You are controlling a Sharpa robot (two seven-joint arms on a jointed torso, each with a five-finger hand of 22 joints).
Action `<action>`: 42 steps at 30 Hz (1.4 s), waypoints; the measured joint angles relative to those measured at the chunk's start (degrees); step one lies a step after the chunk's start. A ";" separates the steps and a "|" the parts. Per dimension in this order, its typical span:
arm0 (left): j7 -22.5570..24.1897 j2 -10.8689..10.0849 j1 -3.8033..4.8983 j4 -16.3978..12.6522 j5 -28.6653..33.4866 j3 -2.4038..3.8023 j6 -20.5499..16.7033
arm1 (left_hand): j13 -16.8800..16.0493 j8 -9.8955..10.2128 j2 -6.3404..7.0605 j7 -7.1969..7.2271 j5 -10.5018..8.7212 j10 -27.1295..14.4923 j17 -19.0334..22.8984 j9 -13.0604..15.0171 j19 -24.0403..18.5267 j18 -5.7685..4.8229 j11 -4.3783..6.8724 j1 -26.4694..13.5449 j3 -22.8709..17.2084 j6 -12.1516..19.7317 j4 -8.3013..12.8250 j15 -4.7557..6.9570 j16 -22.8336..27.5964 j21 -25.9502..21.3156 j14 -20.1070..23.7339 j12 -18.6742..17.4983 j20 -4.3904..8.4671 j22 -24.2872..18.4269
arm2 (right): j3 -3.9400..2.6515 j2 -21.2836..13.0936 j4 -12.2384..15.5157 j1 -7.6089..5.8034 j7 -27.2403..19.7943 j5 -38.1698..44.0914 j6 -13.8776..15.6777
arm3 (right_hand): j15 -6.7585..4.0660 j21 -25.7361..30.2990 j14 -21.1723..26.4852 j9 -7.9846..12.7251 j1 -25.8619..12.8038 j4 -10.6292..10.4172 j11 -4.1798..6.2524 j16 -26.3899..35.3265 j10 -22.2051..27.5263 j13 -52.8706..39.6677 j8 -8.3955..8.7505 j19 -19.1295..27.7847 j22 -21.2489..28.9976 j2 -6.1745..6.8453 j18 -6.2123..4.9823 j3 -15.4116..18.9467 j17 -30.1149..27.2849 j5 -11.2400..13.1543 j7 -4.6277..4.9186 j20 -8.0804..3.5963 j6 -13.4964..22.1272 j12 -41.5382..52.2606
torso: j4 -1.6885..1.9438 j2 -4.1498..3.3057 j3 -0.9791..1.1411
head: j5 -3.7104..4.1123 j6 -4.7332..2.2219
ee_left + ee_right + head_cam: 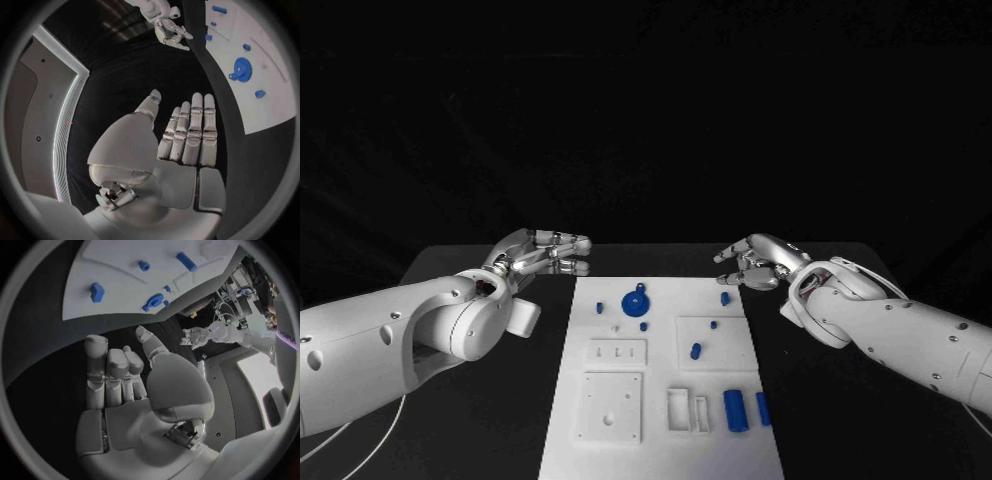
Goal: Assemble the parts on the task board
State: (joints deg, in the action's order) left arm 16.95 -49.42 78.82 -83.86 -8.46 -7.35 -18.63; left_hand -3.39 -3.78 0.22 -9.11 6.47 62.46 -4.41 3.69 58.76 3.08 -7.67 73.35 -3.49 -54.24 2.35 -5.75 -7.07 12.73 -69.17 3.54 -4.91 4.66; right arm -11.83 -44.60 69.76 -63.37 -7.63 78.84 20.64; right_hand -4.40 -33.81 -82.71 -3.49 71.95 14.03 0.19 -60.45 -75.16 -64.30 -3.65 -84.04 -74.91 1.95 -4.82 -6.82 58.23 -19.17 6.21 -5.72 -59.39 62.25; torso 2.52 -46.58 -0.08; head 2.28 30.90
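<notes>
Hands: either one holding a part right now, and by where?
Nothing held. Left hand and right hand are both open beside the task board; parts lie on it.

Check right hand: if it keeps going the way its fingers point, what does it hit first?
Probably the left hand. The right hand points across the task board's far end; nothing between shows, though depth is unclear.

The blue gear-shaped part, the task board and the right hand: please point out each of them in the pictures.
blue gear-shaped part [636, 303]: head view, on the round disc's middle.
task board [733, 455]: head view, on a bare area of the white plate near its front right corner.
right hand [759, 264]: head view, on the middle of the hand.
</notes>
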 measured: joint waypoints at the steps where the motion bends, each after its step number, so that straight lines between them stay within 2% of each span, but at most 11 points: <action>1: 0.00 -0.01 0.00 0.01 0.00 0.00 0.05 | 0.00 0.00 0.00 0.00 0.00 0.00 0.00 0.00 0.00 0.00 0.00 0.00 0.00 0.00 0.00 0.00 0.00 0.00 0.00 0.00 0.00 0.00 | 0.00 -0.28 -0.25 0.13 -0.38 -0.28 -0.54 | 0.00 0.00 0.00 0.00 0.00 0.07 0.00 0.00 0.00 0.05 0.00 0.00 0.00 0.00 0.00 -0.07 0.00 -0.14 -0.04 0.00 -0.21 0.00 | -0.07 0.00 0.07 | 0.16 -0.01; 7: 0.00 -0.03 0.00 0.14 0.00 -0.01 0.43 | 0.00 0.00 0.00 0.00 0.00 0.00 0.00 0.00 0.00 0.00 0.00 0.00 0.00 0.00 0.00 0.00 0.00 0.00 0.00 0.00 0.00 0.00 | -0.02 -1.40 -1.80 0.97 -1.93 -1.36 -3.38 | 0.01 0.33 -0.01 0.00 0.00 0.75 -0.05 0.00 0.11 0.20 0.00 0.00 0.00 0.00 0.00 1.14 0.05 -0.14 -0.16 0.00 -1.04 0.00 | -0.44 -0.02 0.38 | 0.83 -0.10; 9: -0.01 -0.06 0.00 0.17 -0.01 -0.01 0.54 | 0.00 0.00 0.00 0.00 0.00 0.00 0.00 0.00 0.00 0.00 0.00 0.00 0.00 0.00 0.00 0.00 0.00 0.00 0.00 0.00 0.00 0.00 | -0.02 -1.40 -2.57 1.26 -2.32 -1.58 -4.13 | 0.00 0.77 0.00 -0.02 0.00 0.45 -0.08 0.00 0.34 0.33 0.00 0.00 0.00 0.00 0.00 2.44 0.11 -0.12 0.27 0.00 -0.02 -0.04 | -0.49 -0.03 0.48 | 0.92 -0.07; 11: -0.02 -0.09 0.00 0.22 -0.01 -0.01 0.63 | 0.00 0.00 0.00 0.00 0.00 0.00 0.00 0.00 0.00 0.00 0.00 0.00 0.00 0.00 0.00 0.00 0.00 0.00 0.00 0.00 0.00 0.00 | -0.02 -1.29 -3.53 1.51 -2.67 -1.79 -4.67 | 0.00 1.02 0.01 -0.03 0.00 -0.01 -0.01 0.00 0.89 0.50 0.00 0.00 0.00 0.00 0.01 3.87 0.14 0.89 0.28 0.00 2.26 -0.40 | -0.52 -0.08 0.55 | 1.09 -0.03; 12: -0.02 -0.11 0.00 0.24 -0.01 -0.01 0.69 | 0.00 0.00 0.00 0.00 0.00 0.00 0.00 0.00 0.00 0.00 0.00 0.00 0.00 0.00 0.00 0.00 0.00 0.00 0.00 0.00 0.00 0.00 | -0.02 -1.19 -4.21 1.69 -2.86 -1.96 -4.99 | 0.00 1.01 0.01 0.00 0.11 -0.47 0.02 0.00 1.06 0.56 0.00 0.00 0.00 -0.10 0.00 4.98 0.22 2.03 0.42 0.00 4.80 -0.41 | -0.52 -0.09 0.55 | 1.19 -0.01; 16: -0.02 -0.23 0.00 0.34 -0.01 -0.01 0.81 | 0.00 0.00 0.00 0.00 0.00 0.00 0.00 0.00 0.00 0.00 0.00 0.00 0.00 0.00 0.00 0.00 0.00 0.00 0.00 0.00 0.00 0.00 | -0.02 -0.65 -6.20 2.17 -3.50 -2.65 -5.84 | 0.20 1.23 -0.20 0.10 1.74 -1.94 -0.18 0.00 1.26 0.56 0.00 0.00 0.00 -0.25 0.01 7.45 0.46 3.41 0.66 0.42 7.51 -0.41 | -0.41 -0.13 0.52 | 1.48 0.16; 24: -0.03 -0.30 -0.01 0.53 -0.01 -0.02 0.89 | 0.00 0.00 0.00 0.00 0.00 0.00 0.00 0.00 0.00 0.00 0.00 0.00 0.00 0.00 0.00 0.00 0.00 0.00 0.00 0.00 0.00 0.00 | -0.02 1.04 -9.36 2.53 -4.52 -3.71 -6.88 | 0.20 1.23 -0.20 0.09 1.99 -2.25 -0.18 0.00 1.26 0.56 0.00 0.00 0.00 -0.45 0.01 7.77 0.50 3.41 0.66 0.42 7.51 -0.40 | -0.36 -0.16 0.43 | 1.55 0.53; 29: -0.04 -0.30 -0.01 0.56 -0.01 -0.02 0.92 | 0.00 0.00 0.00 0.00 0.00 0.00 0.00 0.00 0.00 0.00 0.00 0.00 0.00 0.00 0.00 0.00 0.00 0.00 0.00 0.00 0.00 0.00 | -0.01 2.00 -10.89 2.90 -5.00 -4.10 -7.00 | 0.20 1.23 -0.20 0.09 2.05 -2.28 -0.18 0.00 1.26 0.50 0.00 0.01 0.00 -0.51 0.00 7.74 0.67 3.14 0.58 0.42 6.19 -0.40 | -0.37 -0.13 0.35 | 1.52 0.69; 42: -0.09 -0.27 -0.01 0.40 -0.02 -0.02 0.96 | 0.00 0.00 -0.22 0.00 0.00 0.00 0.00 0.00 0.00 0.00 0.00 0.23 -0.23 0.00 0.23 0.00 0.00 0.00 0.00 0.00 0.00 0.00 | -0.01 5.05 -14.84 3.54 -5.52 -4.69 -7.10 | 0.20 1.22 -0.20 0.08 1.35 -2.32 -0.18 0.00 1.25 0.24 0.00 0.00 0.00 -1.20 0.00 6.25 0.98 3.14 0.38 0.41 3.50 -0.40 | -0.37 -0.13 0.33 | 1.22 0.90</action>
State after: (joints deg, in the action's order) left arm 16.86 -49.69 78.81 -83.45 -8.48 -7.38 -17.67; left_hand -3.39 -3.78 -0.01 -9.11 6.47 62.46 -4.42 3.69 58.76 3.08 -7.67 73.58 -3.72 -54.24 2.58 -5.75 -7.07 12.73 -69.17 3.54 -4.91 4.66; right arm -11.84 -39.55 54.92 -59.83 -13.16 74.15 13.54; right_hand -4.20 -32.59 -82.92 -3.40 73.30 11.71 0.00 -60.45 -73.91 -64.07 -3.64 -84.04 -74.90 0.74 -4.82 -0.57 59.22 -16.03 6.59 -5.31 -55.89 61.85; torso 2.14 -46.70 0.25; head 3.50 31.81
